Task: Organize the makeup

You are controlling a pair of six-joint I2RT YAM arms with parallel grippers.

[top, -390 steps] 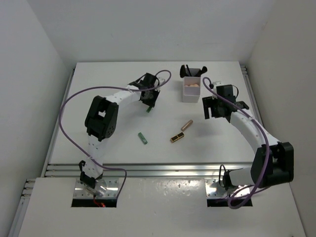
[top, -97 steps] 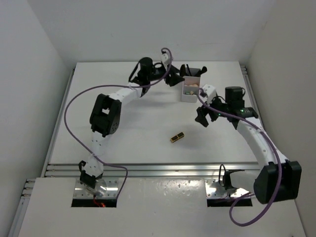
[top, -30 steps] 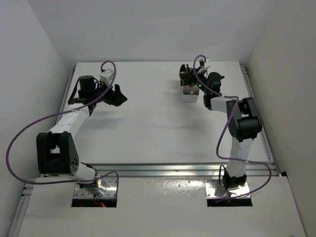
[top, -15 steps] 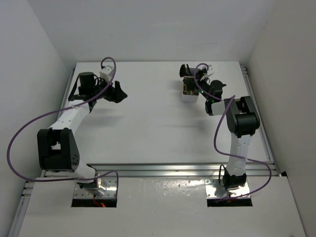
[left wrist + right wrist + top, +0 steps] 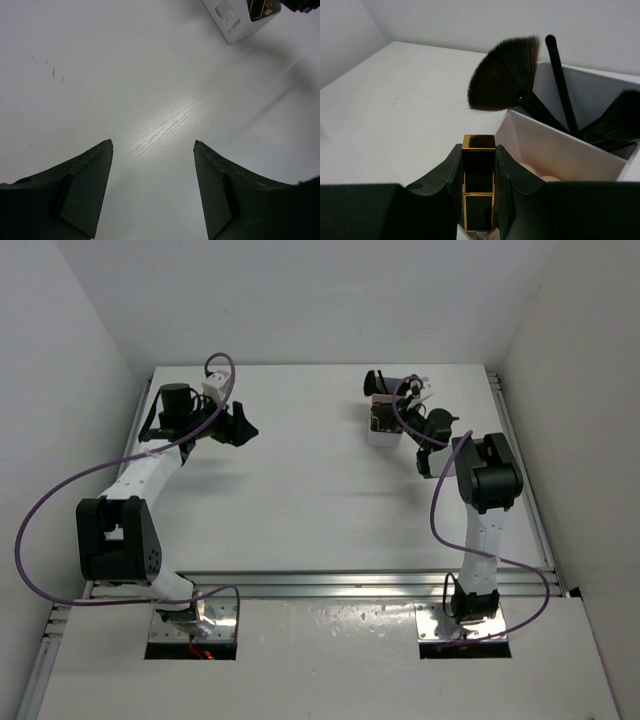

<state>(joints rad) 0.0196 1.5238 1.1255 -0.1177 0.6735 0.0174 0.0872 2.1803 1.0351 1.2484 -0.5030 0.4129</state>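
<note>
The right end effector (image 5: 480, 172) is clamped on the gold-black lipstick (image 5: 479, 152), holding it upright, probably so it slots on end into the white box (image 5: 560, 145), just beside the peach sponges (image 5: 542, 176) and before the brushes (image 5: 502, 75). The left end effector (image 5: 152, 145) hangs over the table (image 5: 100, 60), jaws apart and empty, well away from the box.

A white compartmented plastic box (image 5: 383, 436) stands on the flat white table (image 5: 300, 500) — toward its far right side.
</note>
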